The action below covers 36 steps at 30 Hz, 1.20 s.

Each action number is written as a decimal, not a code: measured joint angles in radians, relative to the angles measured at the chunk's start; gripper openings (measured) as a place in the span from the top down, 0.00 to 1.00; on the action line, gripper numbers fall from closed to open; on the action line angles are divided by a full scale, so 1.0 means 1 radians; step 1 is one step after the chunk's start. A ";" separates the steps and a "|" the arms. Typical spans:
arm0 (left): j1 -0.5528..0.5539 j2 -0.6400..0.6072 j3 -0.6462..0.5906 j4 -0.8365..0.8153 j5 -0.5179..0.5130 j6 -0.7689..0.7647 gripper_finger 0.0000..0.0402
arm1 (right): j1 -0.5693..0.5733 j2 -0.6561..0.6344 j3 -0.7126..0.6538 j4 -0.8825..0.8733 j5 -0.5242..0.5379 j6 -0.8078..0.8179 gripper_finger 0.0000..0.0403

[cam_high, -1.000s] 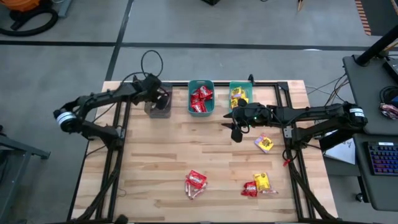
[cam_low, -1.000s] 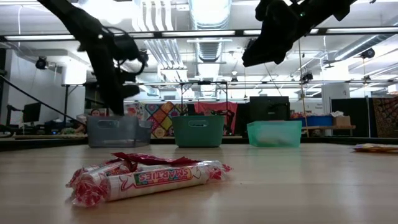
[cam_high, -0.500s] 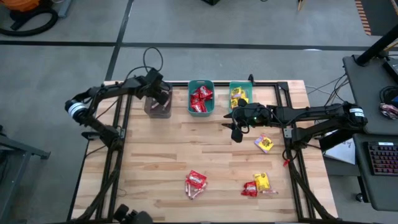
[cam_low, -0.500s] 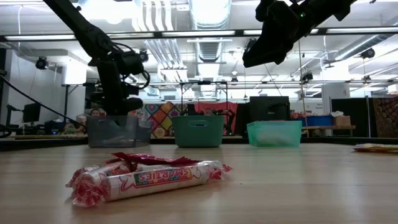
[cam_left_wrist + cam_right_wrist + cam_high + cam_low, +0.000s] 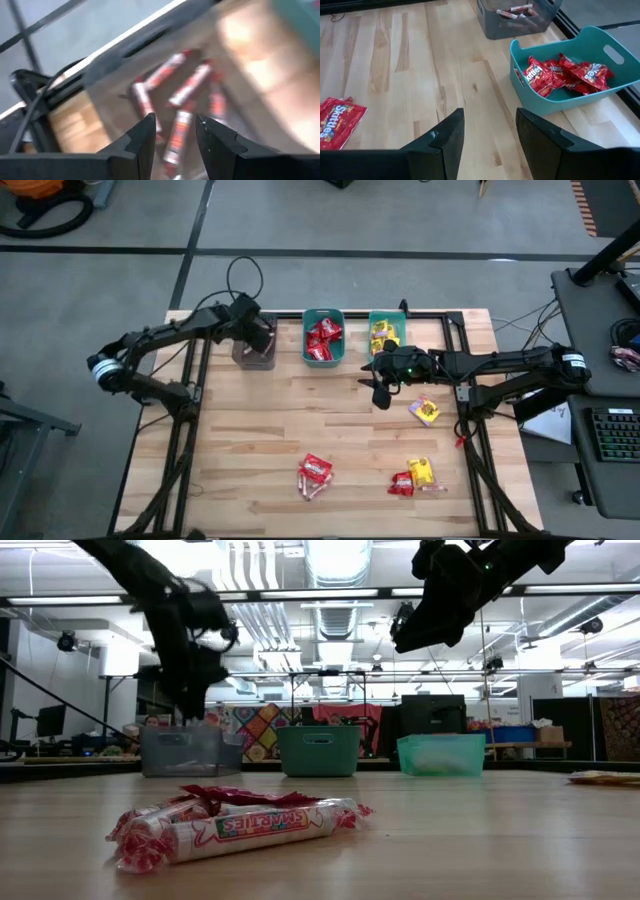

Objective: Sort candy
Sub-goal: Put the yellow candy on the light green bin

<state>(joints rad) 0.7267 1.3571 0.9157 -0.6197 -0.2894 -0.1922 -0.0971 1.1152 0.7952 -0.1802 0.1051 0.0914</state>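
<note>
- Left wrist view is smeared with motion; pink sticks in the grey bin show only as blurred rods, lying at mixed angles, most with their long axis running roughly away from the camera
- Left jaws hang over that bin at the desk's far-left corner, parted a little with nothing between them
- In the high view the arm hides most of the grey bin's inside
- Right jaws hover above bare desk, in front of the yellow-filled teal bin, spread apart and empty; only their tips show in the right wrist view
- Middle teal bin holds crumpled red packets, overlapping, so their count cannot be told; its right end runs to the picture edge in the right wrist view
- Yellow packets fill the right-hand teal bin, too small to separate
- One red packet lies flat on the desk in the right wrist view, partly cut off at the picture's edge
- Loose yellow packet lies tilted near the right edge of the desk
- Front-right heap: a yellow packet beside a red one, touching, with a thin stick lying crosswise near the desk's front edge
- Front-middle heap: a red packet with sticks beside it; in the low view a stick lies nearest the camera, long axis across the picture, hiding most of the red packet behind
</note>
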 joint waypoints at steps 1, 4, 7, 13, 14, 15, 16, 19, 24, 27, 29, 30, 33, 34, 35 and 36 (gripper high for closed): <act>-0.028 -0.022 0.000 -0.004 0.004 -0.014 0.70 | 0.000 0.000 0.000 0.000 0.000 0.000 0.58; -0.125 -0.080 0.000 -0.003 0.012 -0.050 0.71 | 0.000 0.000 -0.001 0.002 0.000 0.006 0.58; -0.236 -0.114 -0.001 -0.003 0.013 -0.078 0.72 | 0.000 0.000 -0.002 0.004 0.000 0.006 0.58; -0.458 -0.138 -0.001 -0.002 0.013 -0.088 0.72 | 0.000 0.000 -0.007 -0.002 0.000 0.047 0.58; -0.492 -0.138 -0.001 0.000 0.013 -0.088 0.72 | 0.000 0.000 -0.007 -0.007 -0.001 0.063 0.58; -0.525 -0.138 -0.001 0.004 0.013 -0.088 0.72 | 0.000 0.000 -0.007 -0.018 -0.006 0.084 0.58; -0.557 -0.136 -0.001 0.009 0.013 -0.088 0.72 | 0.000 0.000 -0.003 -0.041 -0.013 0.112 0.58; -0.643 -0.133 -0.002 0.026 0.015 -0.088 0.72 | 0.000 0.000 0.017 -0.136 -0.076 0.205 0.58; -0.755 -0.123 -0.002 0.087 0.036 -0.088 0.72 | 0.015 0.000 0.029 -0.273 -0.226 0.340 0.58; -0.807 -0.115 -0.003 0.107 0.039 -0.091 0.72 | 0.041 0.000 0.029 -0.348 -0.245 0.433 0.58; -0.835 -0.105 -0.002 0.124 0.041 -0.109 0.72 | 0.055 0.000 0.029 -0.414 -0.239 0.512 0.58; -0.849 -0.099 -0.002 0.119 0.041 -0.121 0.72 | 0.063 0.000 0.029 -0.455 -0.235 0.552 0.58; -0.884 -0.080 -0.002 0.124 0.040 -0.150 0.72 | 0.086 0.000 0.030 -0.606 -0.174 0.668 0.59; -0.894 -0.073 -0.002 0.122 0.040 -0.160 0.72 | 0.095 0.000 0.030 -0.670 -0.141 0.696 0.59; -0.904 -0.065 -0.002 0.124 0.040 -0.169 0.72 | 0.101 0.000 0.027 -0.729 -0.115 0.720 0.60; -0.912 -0.059 -0.002 0.125 0.040 -0.172 0.72 | 0.104 0.000 0.023 -0.789 -0.105 0.749 0.61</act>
<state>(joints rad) -0.1857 1.2981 0.9134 -0.4942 -0.2497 -0.3645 0.0074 1.1152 0.8179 -0.9696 0.0000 0.8406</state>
